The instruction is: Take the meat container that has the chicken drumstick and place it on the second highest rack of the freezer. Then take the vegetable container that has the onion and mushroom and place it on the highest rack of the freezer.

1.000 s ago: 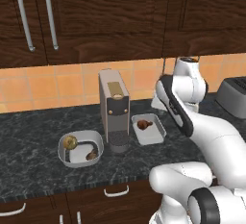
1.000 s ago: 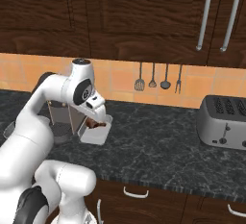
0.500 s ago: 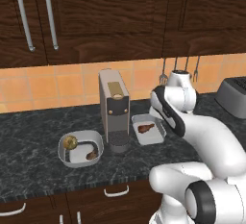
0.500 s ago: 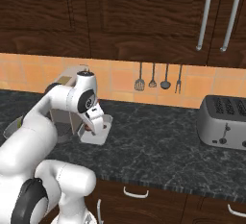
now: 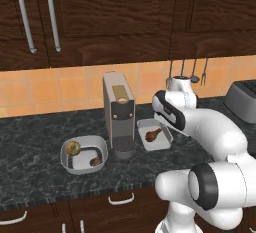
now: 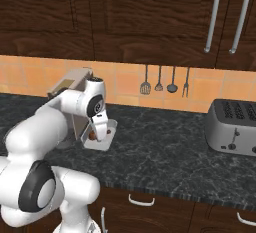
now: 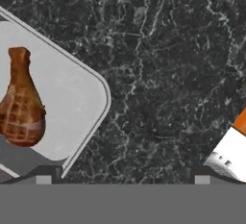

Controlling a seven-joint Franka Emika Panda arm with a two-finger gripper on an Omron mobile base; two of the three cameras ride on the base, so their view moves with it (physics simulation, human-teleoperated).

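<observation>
Tool (image 6: pixel 101 133) open, jaws wide, gripping nothing, low over the right edge of the meat container (image 5: pixel 155 135). Chicken drumstick (image 5: pixel 153 134) lies inside it, on the dark marble surface (image 5: pixel 30 142) just right of the coffee machine (image 5: pixel 119 115). Vegetable container (image 5: pixel 84 153) with onion (image 5: pixel 73 148) and what looks like the mushroom (image 5: pixel 95 161) sits left of the machine. Toaster (image 6: pixel 233 128) far right.

The left base view looks from behind the arm's left side, forward and down at the dark counter (image 5: pixel 30 142). The right base view looks from behind its right side at the same counter and orange wall. The hand view sits very near the counter, probably looking almost straight down.
</observation>
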